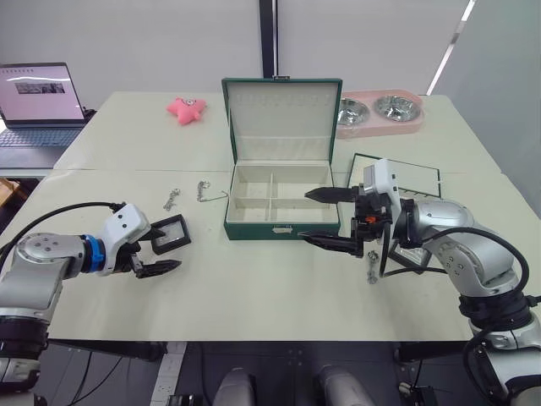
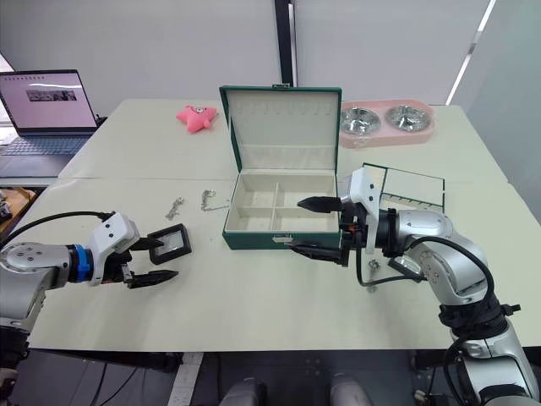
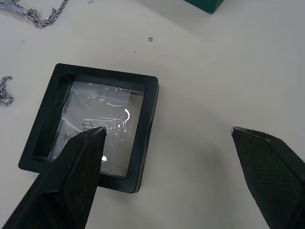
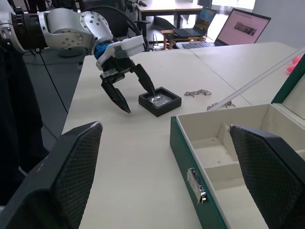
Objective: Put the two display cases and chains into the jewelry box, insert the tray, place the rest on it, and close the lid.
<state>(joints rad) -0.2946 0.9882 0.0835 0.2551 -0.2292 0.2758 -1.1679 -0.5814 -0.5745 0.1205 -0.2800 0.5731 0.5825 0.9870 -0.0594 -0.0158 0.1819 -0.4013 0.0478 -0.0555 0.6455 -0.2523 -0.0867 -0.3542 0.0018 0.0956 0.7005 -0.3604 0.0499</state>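
The green jewelry box (image 1: 279, 203) stands open mid-table with its lid upright and its compartments bare. A black display case (image 1: 173, 233) with a clear window lies left of it. My left gripper (image 1: 171, 247) is open at that case, one finger (image 3: 90, 143) over its window and the other on bare table beside it. Two chains (image 1: 172, 199) (image 1: 203, 188) lie behind the case. My right gripper (image 1: 304, 216) hovers open and empty at the box's front right corner. Another chain (image 1: 372, 269) lies under that arm. The green-framed tray (image 1: 410, 176) lies right of the box.
A laptop (image 1: 38, 101) sits at the far left. A pink star toy (image 1: 186, 108) and a pink double pet bowl (image 1: 380, 112) are at the back of the table. Bare table runs along the front between the arms.
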